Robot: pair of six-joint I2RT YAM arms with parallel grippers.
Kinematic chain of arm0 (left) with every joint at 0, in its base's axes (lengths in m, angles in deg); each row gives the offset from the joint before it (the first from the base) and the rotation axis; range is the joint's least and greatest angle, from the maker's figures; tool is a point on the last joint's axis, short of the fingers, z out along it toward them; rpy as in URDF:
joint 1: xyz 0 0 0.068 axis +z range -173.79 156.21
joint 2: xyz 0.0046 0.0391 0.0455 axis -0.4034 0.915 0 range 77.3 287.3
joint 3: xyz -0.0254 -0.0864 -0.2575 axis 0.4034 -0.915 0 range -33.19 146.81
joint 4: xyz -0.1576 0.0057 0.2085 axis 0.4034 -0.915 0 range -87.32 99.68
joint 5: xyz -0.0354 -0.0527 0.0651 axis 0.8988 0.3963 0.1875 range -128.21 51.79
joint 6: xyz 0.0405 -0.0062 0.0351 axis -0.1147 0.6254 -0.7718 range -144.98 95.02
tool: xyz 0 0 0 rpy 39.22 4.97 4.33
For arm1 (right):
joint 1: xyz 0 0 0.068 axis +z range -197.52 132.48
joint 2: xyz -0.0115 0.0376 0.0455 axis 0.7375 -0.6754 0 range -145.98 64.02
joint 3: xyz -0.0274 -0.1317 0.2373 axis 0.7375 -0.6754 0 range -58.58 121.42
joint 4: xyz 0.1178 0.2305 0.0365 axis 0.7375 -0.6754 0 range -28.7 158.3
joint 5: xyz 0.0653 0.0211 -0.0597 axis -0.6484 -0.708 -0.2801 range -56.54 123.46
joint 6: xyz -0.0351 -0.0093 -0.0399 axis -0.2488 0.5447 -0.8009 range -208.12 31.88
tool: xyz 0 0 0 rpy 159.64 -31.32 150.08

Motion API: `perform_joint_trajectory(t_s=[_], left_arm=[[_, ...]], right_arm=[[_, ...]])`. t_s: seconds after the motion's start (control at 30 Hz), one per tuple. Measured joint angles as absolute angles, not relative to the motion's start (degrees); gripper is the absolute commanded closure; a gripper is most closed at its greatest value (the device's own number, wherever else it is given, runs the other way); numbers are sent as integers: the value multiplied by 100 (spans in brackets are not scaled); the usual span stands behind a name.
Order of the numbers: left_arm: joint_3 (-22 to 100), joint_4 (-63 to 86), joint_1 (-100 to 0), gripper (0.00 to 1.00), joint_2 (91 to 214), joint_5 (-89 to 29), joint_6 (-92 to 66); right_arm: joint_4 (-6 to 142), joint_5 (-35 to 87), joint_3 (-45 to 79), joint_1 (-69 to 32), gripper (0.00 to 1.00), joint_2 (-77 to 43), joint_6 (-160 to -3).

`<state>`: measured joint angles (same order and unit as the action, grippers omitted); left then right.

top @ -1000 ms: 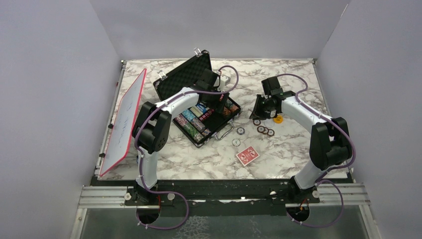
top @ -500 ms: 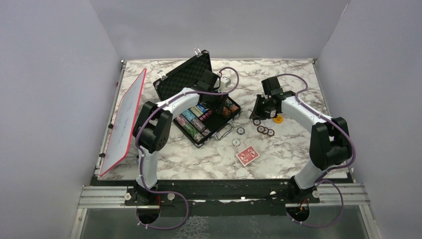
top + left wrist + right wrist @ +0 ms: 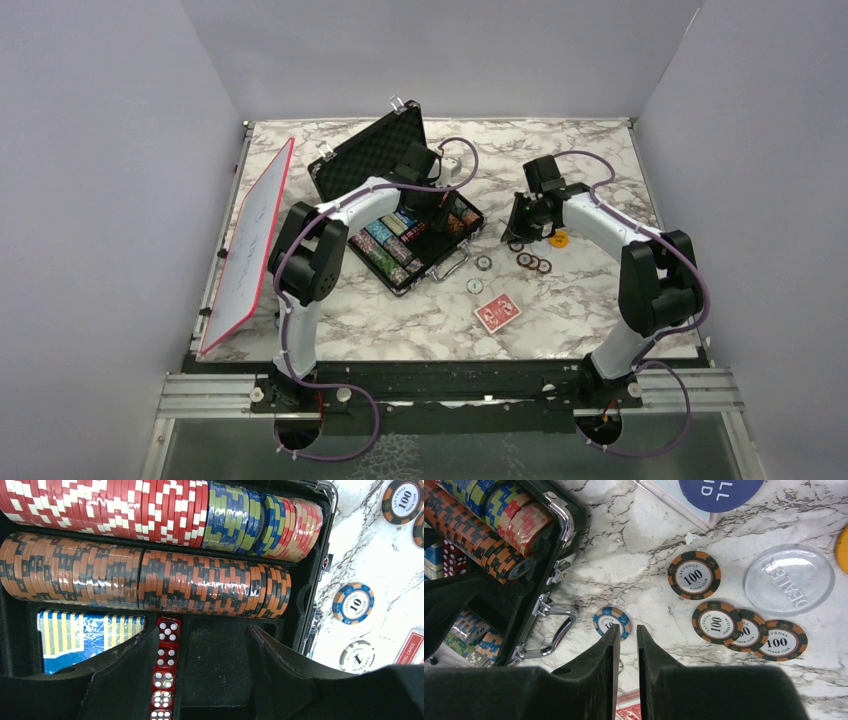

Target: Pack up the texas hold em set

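Cards [image 3: 411, 647] are cut off at the left wrist view's edge. Your left hand [image 3: 202, 630] hangs released over the open, chip-filled briefcase [image 3: 372, 150] on the surface [image 3: 600, 290]; your right hand [image 3: 626, 628] is clenched empty above loose chips [image 3: 694, 575].

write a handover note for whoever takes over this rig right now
Left gripper: open, empty, over the free foam slot in the case, beside the dice.
Right gripper: nearly shut, empty, above the table by the blue 10 chip.
Done: chip rows, dice and a blue deck sit in the open case.
Left: four 100 chips, the blue 10 chip, a white 1 chip, dealer button, blue disc, orange disc, red-backed cards; then close the case.
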<state>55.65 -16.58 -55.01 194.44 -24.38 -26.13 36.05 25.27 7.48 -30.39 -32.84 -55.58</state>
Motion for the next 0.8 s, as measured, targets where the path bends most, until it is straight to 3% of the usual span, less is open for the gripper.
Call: perform_joint_trajectory(t_s=[0.43,0.8], left_arm=[[5549,-1654,-5464,45,19444,-2430,-2607],[5340,-1660,-5455,42,19072,-2600,-2473]], right_arm=[[3578,2529,790,-3039,79,-3286,-5558],[3572,2523,951,-3037,72,-3286,-5893]])
